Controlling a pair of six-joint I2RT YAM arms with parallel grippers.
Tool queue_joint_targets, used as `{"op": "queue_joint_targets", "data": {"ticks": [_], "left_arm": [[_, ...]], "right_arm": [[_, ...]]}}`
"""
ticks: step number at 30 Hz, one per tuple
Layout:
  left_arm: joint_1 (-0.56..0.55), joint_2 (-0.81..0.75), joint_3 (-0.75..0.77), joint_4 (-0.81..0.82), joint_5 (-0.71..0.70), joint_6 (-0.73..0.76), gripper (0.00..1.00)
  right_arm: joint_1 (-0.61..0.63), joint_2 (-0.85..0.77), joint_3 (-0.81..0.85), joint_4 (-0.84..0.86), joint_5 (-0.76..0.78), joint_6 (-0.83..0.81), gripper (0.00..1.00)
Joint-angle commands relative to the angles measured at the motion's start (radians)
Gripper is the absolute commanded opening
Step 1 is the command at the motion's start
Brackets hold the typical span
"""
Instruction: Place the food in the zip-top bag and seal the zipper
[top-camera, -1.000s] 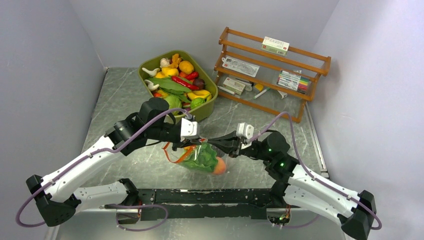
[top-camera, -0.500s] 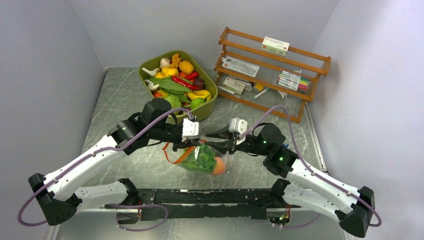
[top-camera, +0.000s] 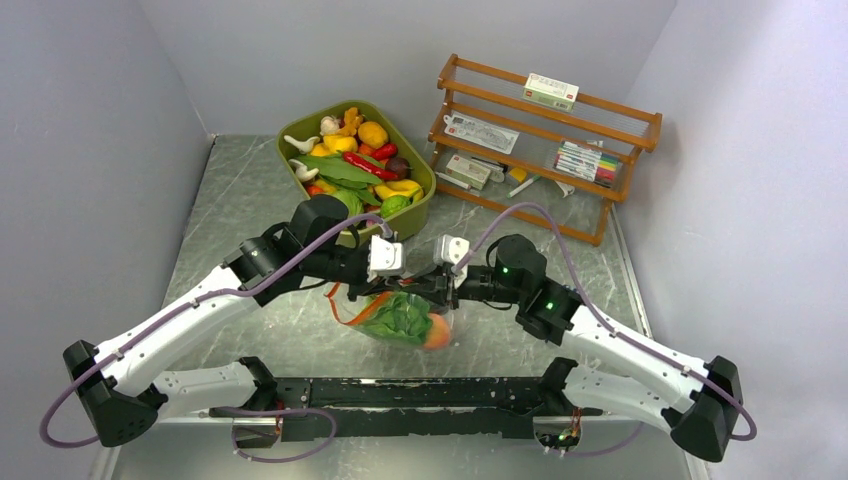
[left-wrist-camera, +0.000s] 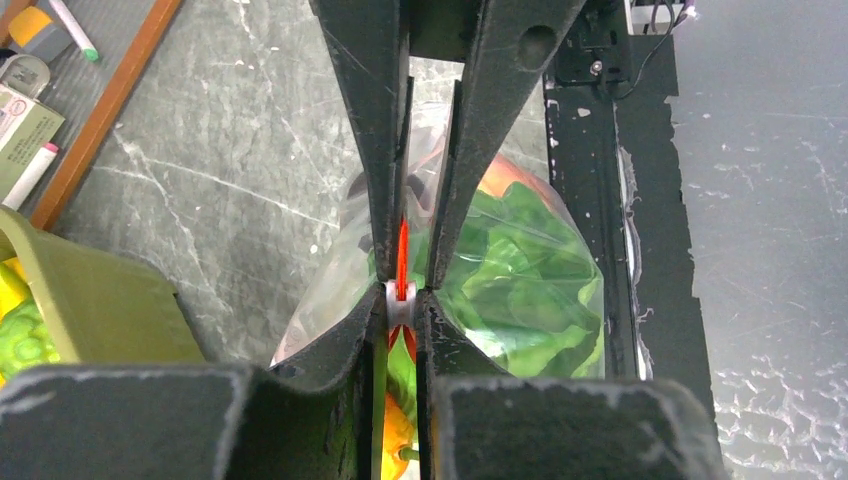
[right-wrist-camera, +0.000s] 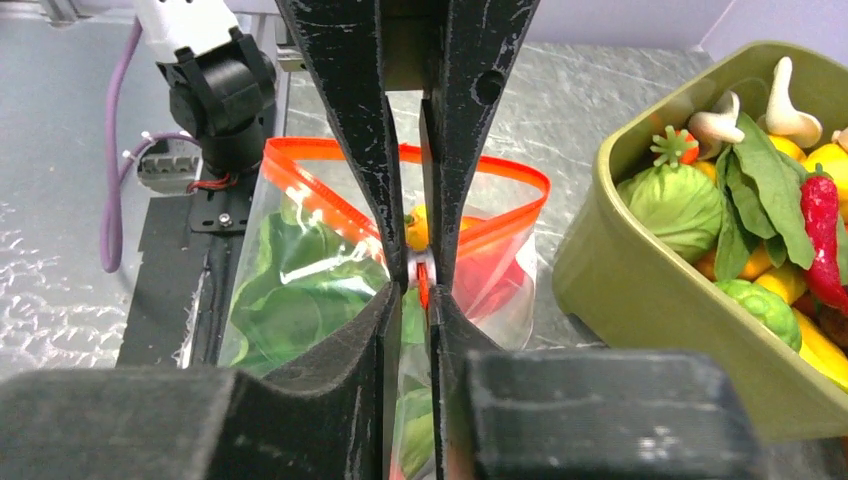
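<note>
My left gripper (left-wrist-camera: 402, 290) and right gripper (right-wrist-camera: 420, 275) both clench the thin orange-red zipper strip (right-wrist-camera: 330, 165) of the clear floppy zip-top bag (top-camera: 405, 320), which hangs between them with leafy green toy lettuce (left-wrist-camera: 510, 270) inside. The mouth gapes open. If the strip slips from the right jaws, I fear it will not seal.

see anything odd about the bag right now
Yes: the bag has its orange zipper gaping in an open loop, though the left tool and right tool each pinch it. Nothing has spilled.
</note>
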Motion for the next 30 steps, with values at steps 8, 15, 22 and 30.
{"op": "queue_joint_targets", "data": {"ticks": [8, 15, 22, 30], "left_arm": [[0.001, -0.02, 0.008, -0.047, -0.007, 0.058, 0.07], [0.002, -0.063, -0.029, -0.018, -0.023, 0.038, 0.07], [0.003, -0.07, -0.004, -0.048, -0.05, 0.043, 0.07], [0.003, -0.021, 0.112, -0.115, -0.077, 0.102, 0.07]], "right_arm": [[0.0, -0.022, 0.008, 0.079, 0.058, -0.017, 0.0], [-0.001, -0.079, -0.021, 0.18, 0.076, 0.019, 0.0], [-0.002, -0.092, -0.042, 0.229, 0.077, 0.045, 0.0], [-0.002, -0.124, -0.055, 0.26, 0.138, 0.05, 0.0]]}}
